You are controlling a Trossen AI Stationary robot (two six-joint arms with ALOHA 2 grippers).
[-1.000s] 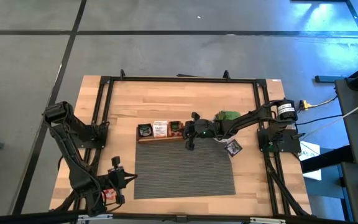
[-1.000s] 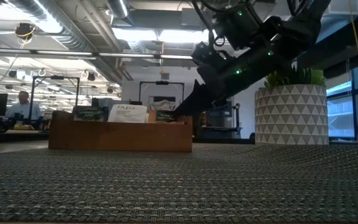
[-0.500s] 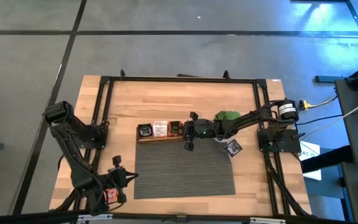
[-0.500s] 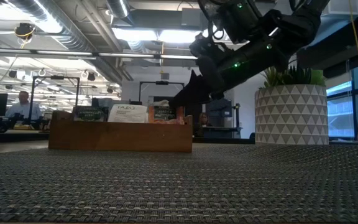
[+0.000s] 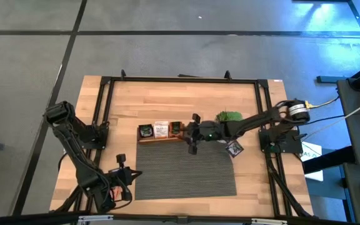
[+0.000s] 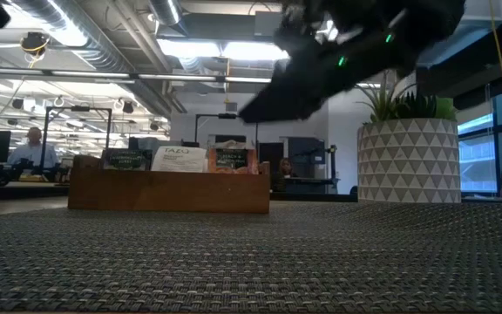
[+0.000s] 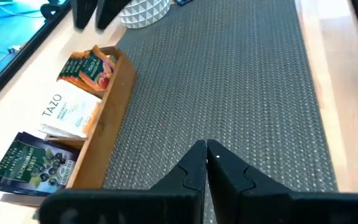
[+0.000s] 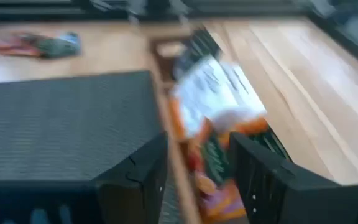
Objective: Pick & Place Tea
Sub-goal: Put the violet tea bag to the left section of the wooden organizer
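Note:
Tea sachets stand upright in the long wooden tray (image 5: 144,140): a dark one (image 7: 27,165), a white one (image 7: 70,112) and orange ones (image 7: 92,65). My right gripper (image 8: 194,168) hangs open just above the tray's right end (image 5: 191,134), with the orange sachets (image 8: 207,171) below and between its fingers, one of them just let go. My left gripper (image 7: 206,152) is shut with nothing in it, over the near left part of the grey mat (image 5: 186,169). Another dark sachet (image 5: 234,148) lies flat on the table right of the mat.
A green plant in a white patterned pot (image 6: 408,161) stands just right of the tray, behind my right arm. More loose sachets (image 8: 39,45) lie on the wood near the table's near left corner. A black frame (image 5: 180,80) runs round the tabletop.
My right gripper has let go of an orange sachet in the tray's right compartment and has risen, drawing back from the tray. The sachet now stands upright there among the others.

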